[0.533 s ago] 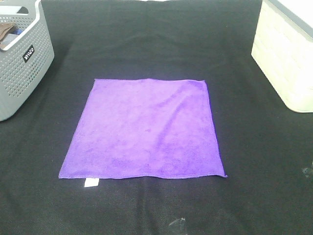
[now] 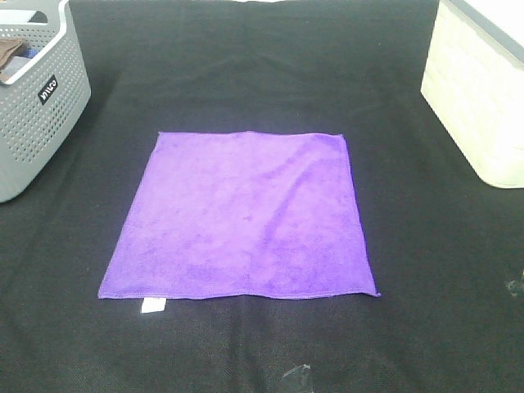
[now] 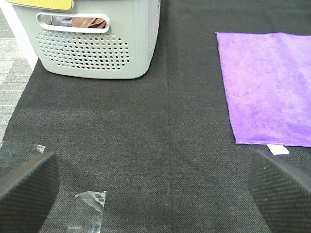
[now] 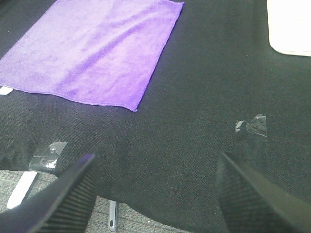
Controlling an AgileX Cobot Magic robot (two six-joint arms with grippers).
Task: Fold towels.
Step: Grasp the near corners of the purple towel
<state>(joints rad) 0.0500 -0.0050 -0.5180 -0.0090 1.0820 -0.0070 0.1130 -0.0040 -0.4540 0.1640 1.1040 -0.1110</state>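
Just a purple towel flat on black mat

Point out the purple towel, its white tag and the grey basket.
purple towel (image 2: 246, 217), high view, middle of the cloth.
white tag (image 2: 153, 305), high view, its centre.
grey basket (image 2: 41, 139), high view, perforated side wall.

Exterior high view, half a second apart: no visible change. At frame centre the purple towel holds the same outline, same corners, same faint crease down its right half. Below its lower-left hem the white tag sits at the same spot. Wrist views have no earlier frame to compare.
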